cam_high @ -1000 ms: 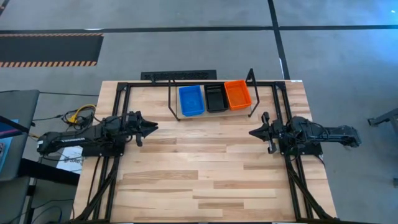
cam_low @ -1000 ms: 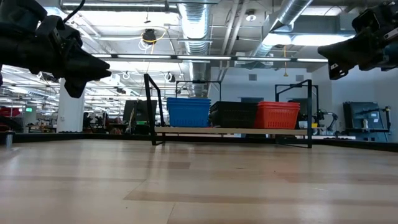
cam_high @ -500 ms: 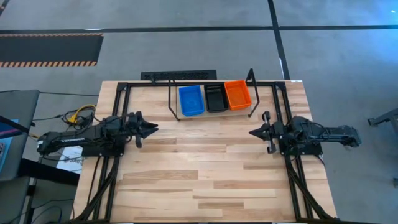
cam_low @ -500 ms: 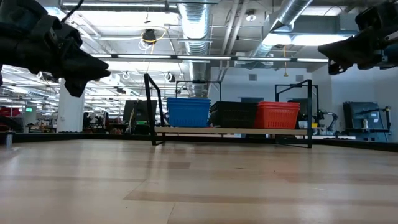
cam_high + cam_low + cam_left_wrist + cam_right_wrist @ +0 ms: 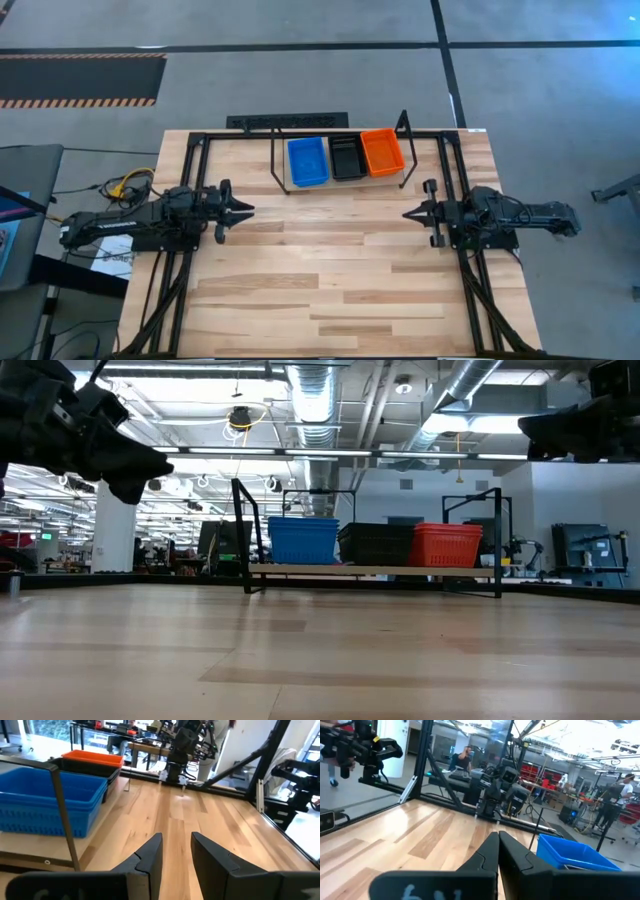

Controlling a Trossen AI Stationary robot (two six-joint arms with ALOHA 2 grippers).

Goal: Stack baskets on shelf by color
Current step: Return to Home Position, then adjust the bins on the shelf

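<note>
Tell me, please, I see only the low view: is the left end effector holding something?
Observer: No. In the left wrist view, the left end effector has its fingers a little apart, with nothing between them.
Operator: And the right one?
Observer: In its wrist view, the right end effector is shut and holds nothing.
Operator: Is something lying inside the baskets?
Observer: No. From above, the blue basket, the black basket and the orange basket on the shelf look empty inside.
</note>
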